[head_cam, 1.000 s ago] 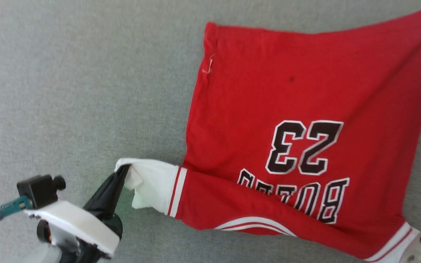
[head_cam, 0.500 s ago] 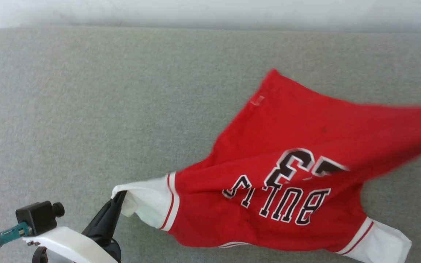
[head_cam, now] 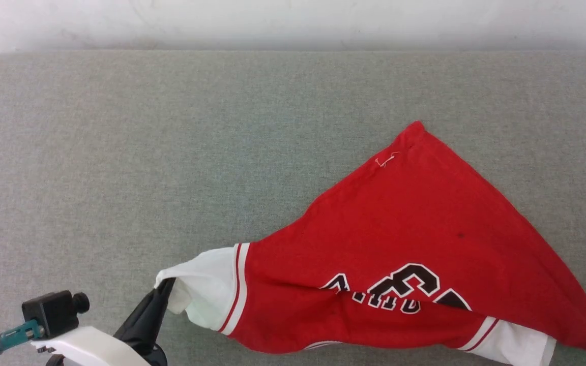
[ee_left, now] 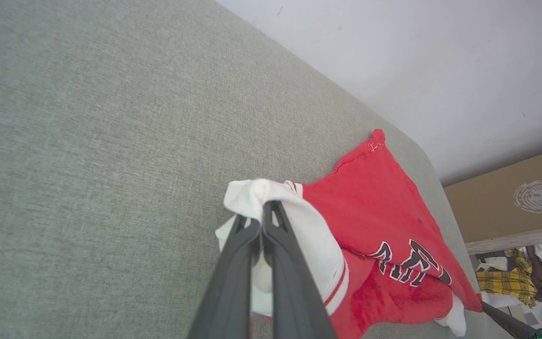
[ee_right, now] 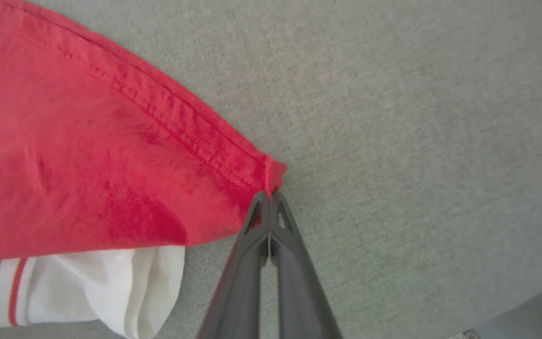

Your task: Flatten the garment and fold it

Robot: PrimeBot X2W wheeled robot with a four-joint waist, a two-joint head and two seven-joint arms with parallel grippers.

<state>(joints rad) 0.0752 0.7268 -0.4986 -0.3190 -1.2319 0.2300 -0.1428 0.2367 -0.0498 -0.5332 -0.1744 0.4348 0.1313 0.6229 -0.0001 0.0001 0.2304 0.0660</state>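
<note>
Shirt (head_cam: 405, 229), red jersey with white short sleeves, lies bunched near right on grey fabric desk (head_cam: 171, 127). Left end effector (ee_left: 258, 214) grips one white sleeve (ee_left: 308, 240); right end effector (ee_right: 269, 195) grips red hem corner (ee_right: 273, 170).

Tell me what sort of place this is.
Probably an indoor workroom for clothes-folding practice: a grey fabric-covered table against a plain white wall, a red jersey on it, and a heap of other clothes beyond the table's end.
</note>
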